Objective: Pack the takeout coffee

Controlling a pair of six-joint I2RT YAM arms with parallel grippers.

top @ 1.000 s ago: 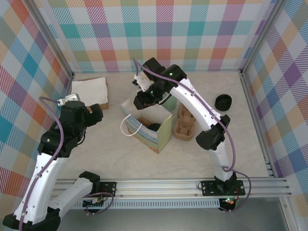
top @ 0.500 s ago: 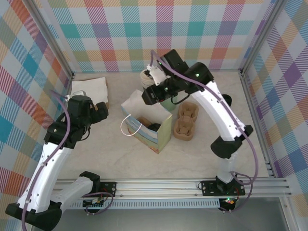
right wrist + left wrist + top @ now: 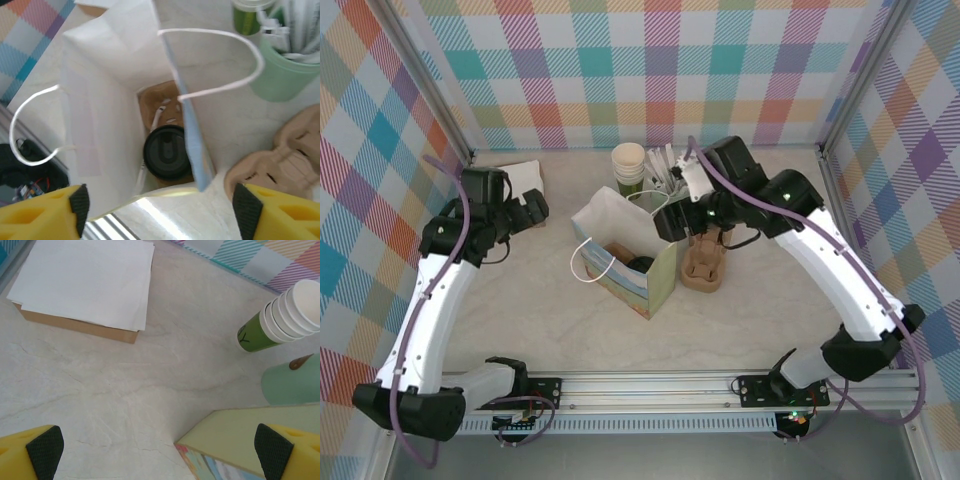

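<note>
Black-lidded and upright, the coffee cup [image 3: 640,265] sits deep in the paper bag [image 3: 605,215] in the overhead view. The right gripper [image 3: 667,218] hangs over the bag's far rim, and the left gripper [image 3: 535,208] is well apart to the left. From the left wrist, the jaws are spread wide on nothing, with the bag's wall just beside one finger. From the right wrist, the jaws gape empty and the cup stands straight below between them on a brown tray [image 3: 155,100], so the right arm is nearer.

Bright, even light; soft shadows
</note>
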